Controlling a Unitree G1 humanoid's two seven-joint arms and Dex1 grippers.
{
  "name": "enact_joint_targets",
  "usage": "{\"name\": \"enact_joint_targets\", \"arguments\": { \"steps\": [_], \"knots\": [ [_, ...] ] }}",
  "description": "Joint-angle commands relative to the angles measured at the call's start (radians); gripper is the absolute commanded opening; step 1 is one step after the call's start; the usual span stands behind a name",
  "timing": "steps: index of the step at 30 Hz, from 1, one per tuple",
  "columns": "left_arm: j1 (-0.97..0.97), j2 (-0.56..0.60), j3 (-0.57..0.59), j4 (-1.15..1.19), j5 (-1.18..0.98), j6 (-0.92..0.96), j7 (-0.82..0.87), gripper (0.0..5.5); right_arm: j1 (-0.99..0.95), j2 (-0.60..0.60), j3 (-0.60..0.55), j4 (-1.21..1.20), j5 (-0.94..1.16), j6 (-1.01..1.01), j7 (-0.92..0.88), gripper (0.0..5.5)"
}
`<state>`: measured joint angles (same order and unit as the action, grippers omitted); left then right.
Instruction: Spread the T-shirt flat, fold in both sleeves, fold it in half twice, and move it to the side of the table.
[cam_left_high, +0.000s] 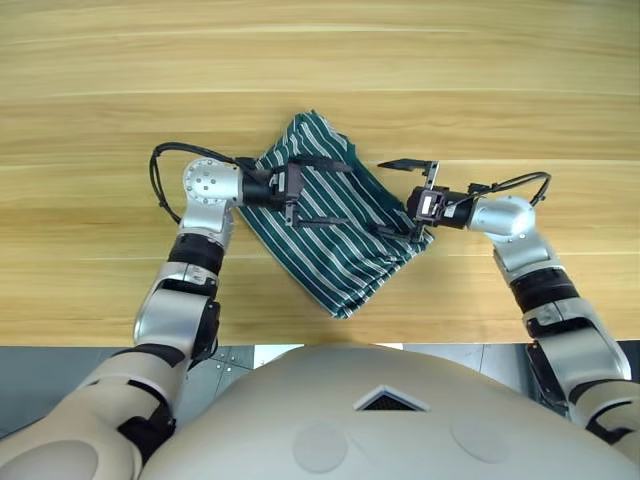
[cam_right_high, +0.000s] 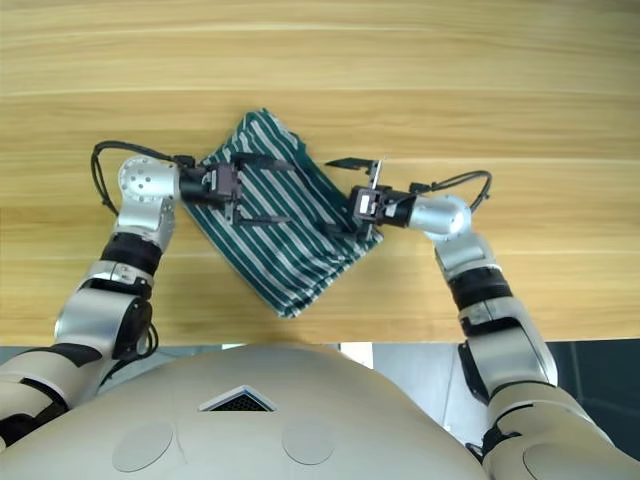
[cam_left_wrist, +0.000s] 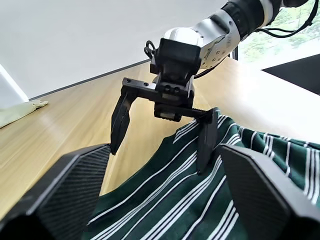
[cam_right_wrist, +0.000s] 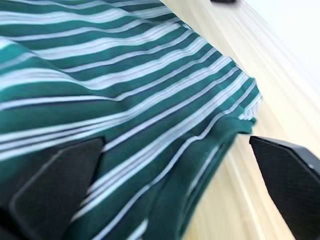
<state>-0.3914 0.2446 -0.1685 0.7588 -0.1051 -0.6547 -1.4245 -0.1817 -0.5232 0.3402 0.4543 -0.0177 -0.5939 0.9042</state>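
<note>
On the table (cam_left_high: 420, 80), near its front edge, a folded green striped T-shirt (cam_left_high: 330, 240). Looks soft, light and floppy; best pinched at two edges together. Over its left half, the left gripper (cam_left_high: 350, 193), partly open. At its right edge, the right gripper (cam_left_high: 378, 197), spread wide.

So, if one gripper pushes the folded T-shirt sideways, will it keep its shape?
Probably not: the T-shirt is soft cloth, and its edge by the right gripper looks puffed and wrinkled. Pushed from one side, it would likely bunch rather than slide whole across the wooden table. It seems light; lifted at one point, the layers would probably droop.
</note>
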Motion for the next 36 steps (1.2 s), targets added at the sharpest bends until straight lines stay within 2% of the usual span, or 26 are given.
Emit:
{"name": "enact_joint_targets", "arguments": {
  "steps": [1, 5, 10, 15, 20, 28, 36],
  "knots": [
    [-0.004, 0.031, -0.037, 0.037, 0.048, -0.036, 0.03, 4.0, 0.029, -0.059, -0.051, -0.07, 0.045, 0.028, 0.03, 5.38],
    [0.041, 0.038, -0.077, -0.027, 0.011, -0.018, -0.02, 4.0, 0.037, -0.071, -0.109, -0.141, 0.087, 0.049, 0.005, 5.38],
    [0.099, 0.097, -0.136, -0.1, 0.016, -0.014, -0.069, 4.0, 0.066, -0.069, -0.112, -0.198, 0.12, 0.072, 0.042, 5.38],
    [0.066, 0.179, -0.111, -0.087, 0.017, -0.03, -0.03, 4.0, 0.028, -0.075, -0.041, -0.026, -0.121, 0.075, -0.049, 5.38],
    [0.053, 0.201, -0.071, -0.125, -0.051, -0.014, -0.021, 4.0, 0.085, -0.133, 0.015, 0.026, -0.19, 0.063, -0.025, 5.38],
    [-0.035, 0.214, -0.102, 0.109, 0.114, -0.098, 0.133, 4.0, 0.272, -0.215, 0.068, -0.333, 0.115, 0.07, 0.175, 5.38],
    [-0.119, 0.198, -0.102, 0.297, 0.195, -0.152, 0.259, 4.0, 0.241, -0.141, 0.057, -0.365, 0.146, 0.095, 0.174, 5.38]
  ]
}}
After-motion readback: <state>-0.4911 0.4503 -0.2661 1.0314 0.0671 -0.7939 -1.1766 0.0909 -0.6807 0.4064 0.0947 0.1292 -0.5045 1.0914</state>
